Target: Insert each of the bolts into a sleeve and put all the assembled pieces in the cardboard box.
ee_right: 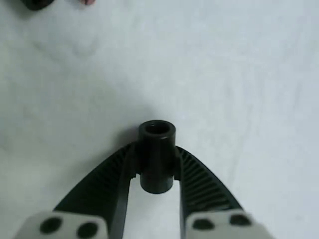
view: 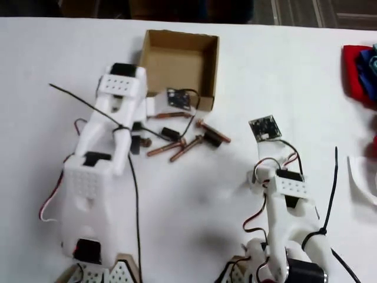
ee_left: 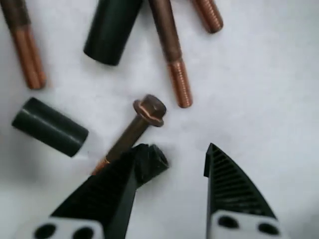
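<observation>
Right fingers (ee_right: 204,186): clamped on a black sleeve (ee_right: 157,149), right side of the bench (view: 294,71). Left fingers (ee_left: 227,181): apart over a bolt (ee_left: 130,132) lying near the box (view: 212,71). My worry: closing off-centre may roll that bolt away.

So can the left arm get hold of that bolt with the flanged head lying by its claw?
Probably yes. The left gripper is open right at the flanged bolt, partly covering its shank, and nothing else lies on it. The nearest black sleeve sits right beside the shank.
</observation>
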